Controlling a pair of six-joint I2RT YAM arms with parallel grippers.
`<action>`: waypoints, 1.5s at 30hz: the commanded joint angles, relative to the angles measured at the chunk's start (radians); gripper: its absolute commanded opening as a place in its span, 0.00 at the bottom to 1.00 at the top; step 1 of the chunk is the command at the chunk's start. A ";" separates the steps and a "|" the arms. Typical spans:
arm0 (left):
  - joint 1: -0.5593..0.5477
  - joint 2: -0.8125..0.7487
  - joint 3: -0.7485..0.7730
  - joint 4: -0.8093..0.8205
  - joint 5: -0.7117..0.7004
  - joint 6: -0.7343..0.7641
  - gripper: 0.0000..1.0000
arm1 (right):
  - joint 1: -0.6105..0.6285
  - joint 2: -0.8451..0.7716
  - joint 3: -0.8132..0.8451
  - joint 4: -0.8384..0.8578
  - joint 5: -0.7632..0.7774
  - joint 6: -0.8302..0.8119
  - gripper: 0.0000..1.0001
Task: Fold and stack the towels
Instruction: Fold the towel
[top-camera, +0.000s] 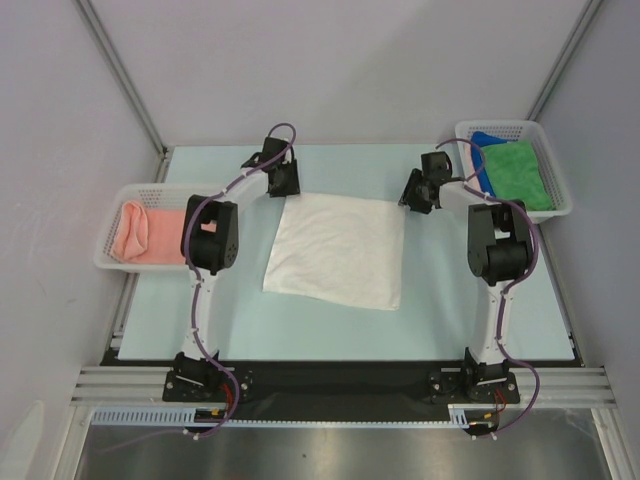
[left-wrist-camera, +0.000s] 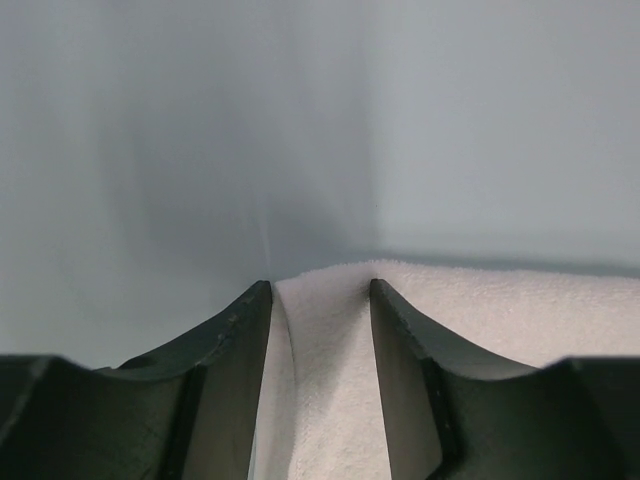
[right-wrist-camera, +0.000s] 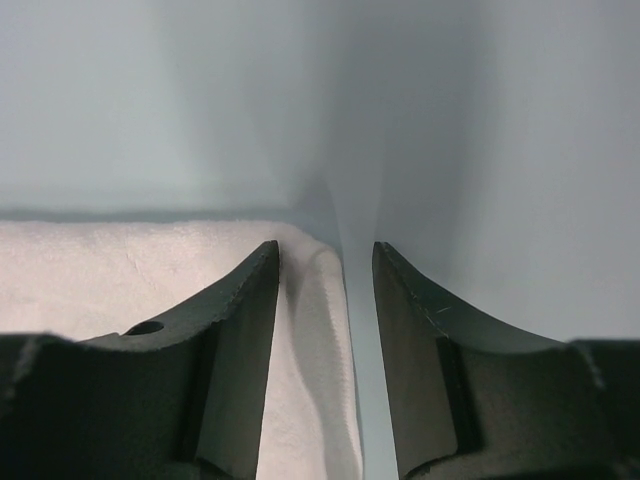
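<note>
A white towel lies flat in the middle of the table. My left gripper is at its far left corner. In the left wrist view my left gripper stands open, the towel corner lying in the gap. My right gripper is at the far right corner. In the right wrist view my right gripper is open over the towel edge, with bare table beside the right finger. A pink towel sits in the left basket. Green and blue towels lie in the right basket.
The left white basket stands at the table's left edge, beside my left arm. The right white basket stands at the far right corner, just behind my right wrist. Grey walls enclose the table on three sides.
</note>
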 joint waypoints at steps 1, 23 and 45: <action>0.004 -0.003 -0.039 -0.004 0.045 -0.019 0.48 | 0.008 -0.077 -0.044 0.025 0.009 -0.015 0.48; 0.009 -0.009 -0.049 0.015 0.067 -0.030 0.07 | 0.039 -0.027 -0.023 0.037 -0.025 -0.092 0.41; -0.074 -0.655 -0.657 0.407 -0.123 -0.046 0.00 | 0.112 -0.459 -0.248 0.146 0.177 -0.117 0.00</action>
